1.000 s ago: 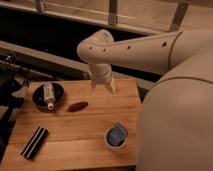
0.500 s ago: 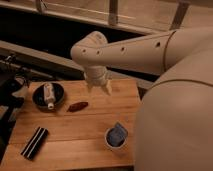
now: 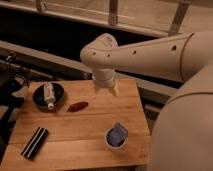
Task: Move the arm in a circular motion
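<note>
The cream-white arm (image 3: 150, 52) reaches in from the right as a thick tube with small dark holes and bends down at a rounded elbow joint (image 3: 100, 50). Its short pale-fingered gripper (image 3: 106, 91) hangs over the back middle of the wooden table (image 3: 95, 125), above the surface and holding nothing that shows. It is behind and to the right of a small brown object and left of the table's right edge.
On the table stand a black bowl (image 3: 37, 100) with a white bottle (image 3: 49, 95) in it at the back left, a small reddish-brown object (image 3: 77, 106), a black flat bar (image 3: 34, 142) at the front left, and a white cup (image 3: 116, 136) with blue inside at the front right.
The arm's elbow and gripper have barely moved. The things on the table have not moved.
</note>
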Controlling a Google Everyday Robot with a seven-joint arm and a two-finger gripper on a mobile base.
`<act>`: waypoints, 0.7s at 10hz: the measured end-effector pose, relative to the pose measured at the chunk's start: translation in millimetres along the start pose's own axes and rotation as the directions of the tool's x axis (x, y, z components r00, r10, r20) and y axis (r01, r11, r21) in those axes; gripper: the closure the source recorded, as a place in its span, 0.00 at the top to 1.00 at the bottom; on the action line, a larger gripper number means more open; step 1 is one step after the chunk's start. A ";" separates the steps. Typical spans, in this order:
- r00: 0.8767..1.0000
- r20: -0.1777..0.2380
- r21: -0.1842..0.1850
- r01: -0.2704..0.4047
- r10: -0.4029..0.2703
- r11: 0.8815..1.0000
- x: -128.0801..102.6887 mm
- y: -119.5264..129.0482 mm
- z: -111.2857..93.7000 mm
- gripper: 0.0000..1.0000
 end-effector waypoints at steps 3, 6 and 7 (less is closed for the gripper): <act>1.000 0.004 -0.006 0.004 -0.004 1.000 -1.4 9.7 -0.5 0.65; 1.000 0.004 0.004 0.024 -0.024 1.000 0.9 20.5 -1.4 0.65; 1.000 0.004 0.010 0.024 -0.024 1.000 3.0 12.5 -1.6 0.65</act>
